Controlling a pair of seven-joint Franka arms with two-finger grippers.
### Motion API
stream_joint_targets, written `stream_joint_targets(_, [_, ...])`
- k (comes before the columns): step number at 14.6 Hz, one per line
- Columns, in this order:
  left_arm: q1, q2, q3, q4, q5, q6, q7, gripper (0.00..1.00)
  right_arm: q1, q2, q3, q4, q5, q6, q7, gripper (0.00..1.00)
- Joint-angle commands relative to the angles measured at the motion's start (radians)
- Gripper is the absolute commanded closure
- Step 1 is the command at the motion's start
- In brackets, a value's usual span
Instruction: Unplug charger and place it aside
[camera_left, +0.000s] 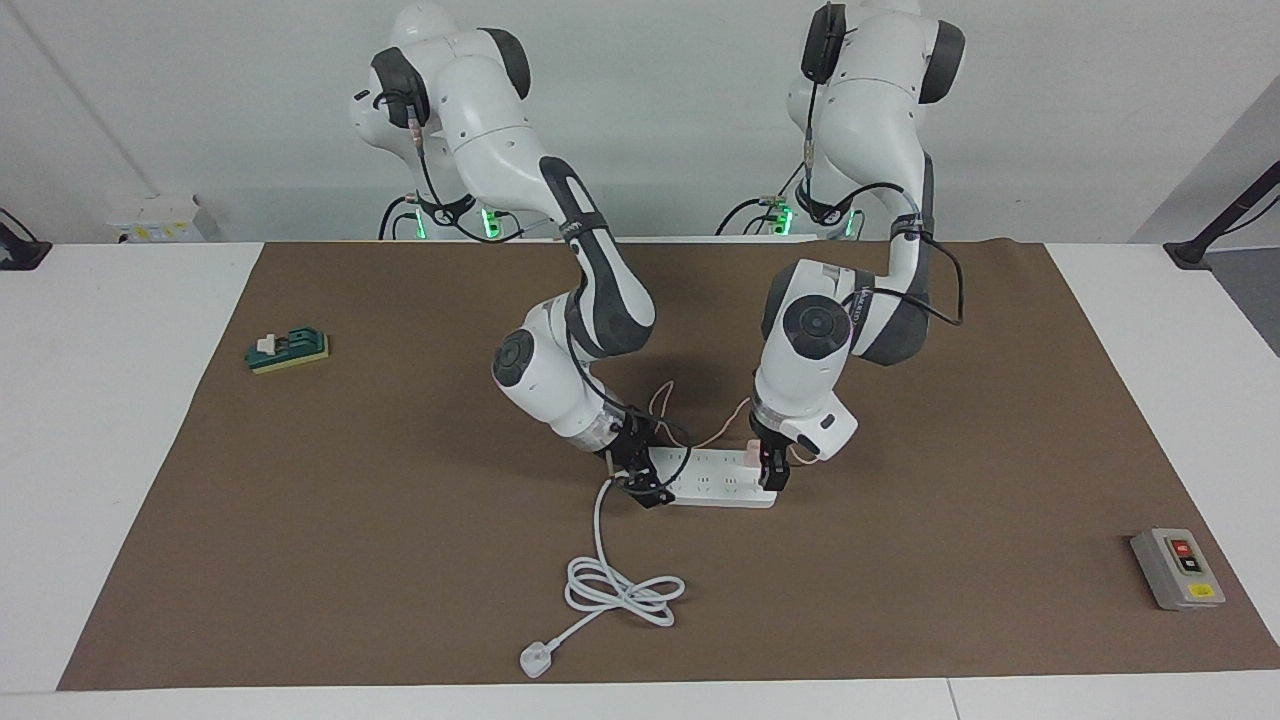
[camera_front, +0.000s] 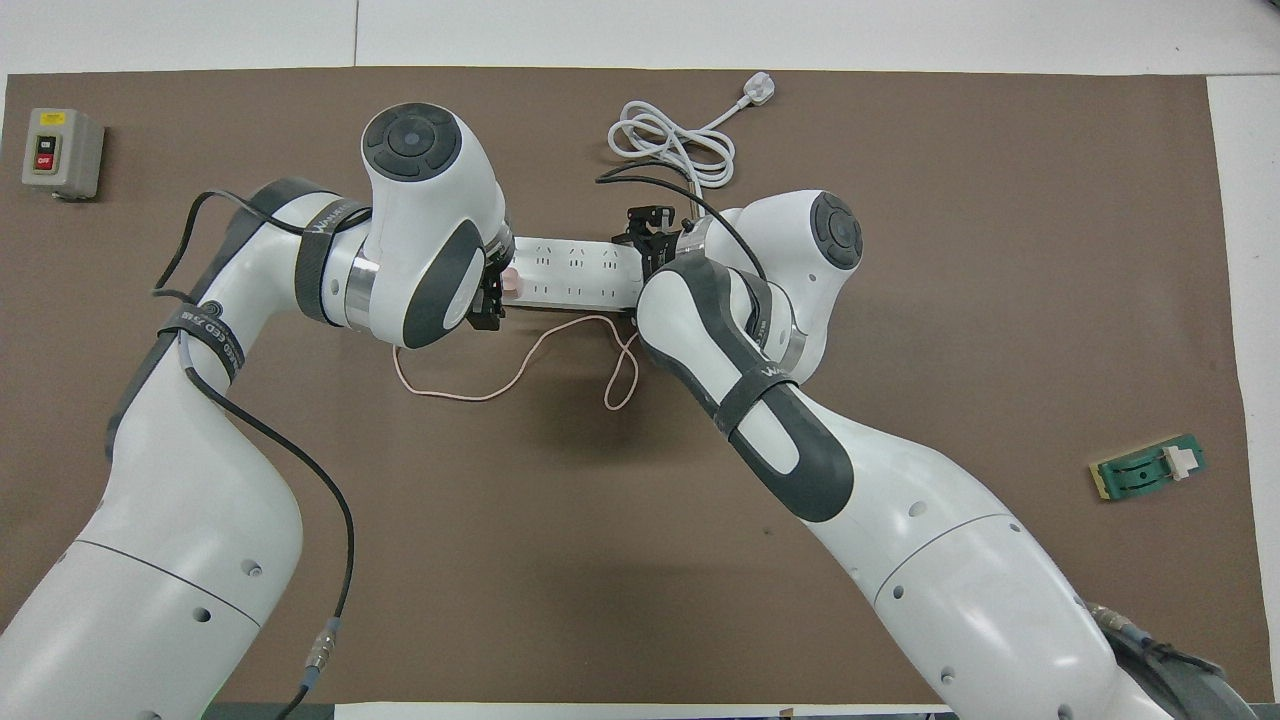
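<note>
Both arms are down on the power strip (camera_left: 715, 480) mid-mat. My left gripper (camera_left: 770, 470) is open at the pink charger (camera_left: 752, 455), plugged in at the strip's end; the right gripper (camera_left: 640, 480) is open at the other end. I reckon pull straight up, no twisting, keep the right pressing down, and mind the pink cable (camera_front: 500, 375).

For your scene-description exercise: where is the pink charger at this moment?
The charger sits plugged into the power strip at its end toward the left arm, mid-table, with the left gripper at it.
</note>
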Motion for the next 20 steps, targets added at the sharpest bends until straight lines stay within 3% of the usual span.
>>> stream_joint_targets(1, [-0.002, -0.001, 0.003, -0.014, 0.016, 0.021, -0.001, 0.06, -0.015, 0.025, 0.009, 0.012, -0.016, 0.011, -0.027, 0.0])
stream_joint_targets(3, [-0.002, 0.009, 0.003, -0.014, 0.018, 0.021, -0.001, 0.07, -0.014, 0.025, 0.009, 0.012, -0.013, 0.011, -0.029, 0.2])
stream_joint_targets(5, [-0.001, 0.013, 0.003, -0.012, 0.018, 0.024, -0.001, 0.09, -0.015, 0.028, 0.009, 0.012, 0.004, 0.011, -0.029, 0.27])
stream_joint_targets(8, [-0.001, 0.014, 0.003, -0.014, 0.018, 0.028, 0.001, 0.13, -0.014, 0.03, 0.009, 0.012, 0.005, 0.013, -0.029, 0.89])
stream_joint_targets(9, [-0.001, 0.014, 0.003, -0.014, 0.018, 0.028, 0.001, 0.15, -0.015, 0.03, 0.009, 0.012, 0.012, 0.013, -0.029, 1.0])
stream_joint_targets(13, [-0.001, 0.013, 0.002, -0.014, 0.018, 0.027, 0.004, 0.2, -0.015, 0.031, 0.009, 0.012, 0.025, 0.011, -0.044, 1.0])
stream_joint_targets(18, [-0.002, 0.009, 0.0, -0.011, 0.018, 0.018, 0.007, 0.43, -0.017, 0.031, 0.009, 0.01, 0.025, 0.011, -0.045, 1.0])
stream_joint_targets(20, [-0.004, 0.006, 0.0, -0.011, 0.016, 0.016, 0.011, 0.67, -0.015, 0.031, 0.009, 0.01, 0.025, 0.013, -0.045, 1.0])
